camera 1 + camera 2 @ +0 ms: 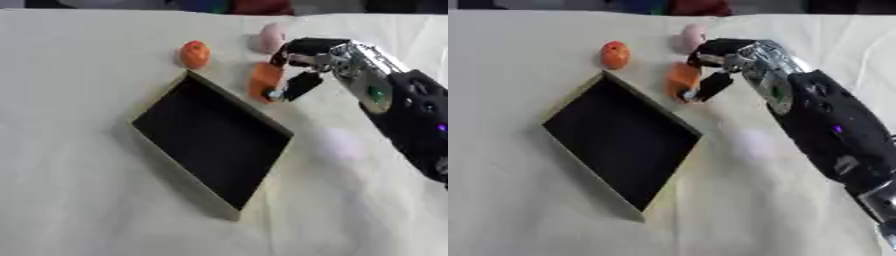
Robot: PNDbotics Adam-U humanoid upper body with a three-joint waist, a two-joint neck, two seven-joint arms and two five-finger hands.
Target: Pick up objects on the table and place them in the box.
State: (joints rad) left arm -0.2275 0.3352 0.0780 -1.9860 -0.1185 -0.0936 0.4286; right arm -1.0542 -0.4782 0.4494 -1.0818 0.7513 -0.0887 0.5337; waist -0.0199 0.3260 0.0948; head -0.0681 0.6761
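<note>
Right hand: the right hand (pixel 308 62) is seen entering from the right side, its black forearm running back toward the lower right corner; its fingers are curled over the top of an orange block and its thumb is set against the block's near side, so the block is held pinched.
Left hand: not shown in either view.
Orange block: the orange block (pixel 264 80) is held between the fingers and thumb, tilted, at the fingertips' left; whether its lower end touches the cloth cannot be told.
Box: an open box (pixel 213 137) with a dark interior and pale tan walls is seen below and to the left of the hand, lying skewed like a diamond; its upper right wall runs just beside the held block, and nothing is seen inside it.
Round orange object: a round orange object (pixel 195 54) with a small dark mark on top is found to the left of the hand, beyond the box's far corner, apart from the block.
Pink object: a pale pink rounded object (pixel 271 37) is found just behind the fingers, farther up the table.
Table: the table (pixel 79 200) is covered by a creased cream cloth.
</note>
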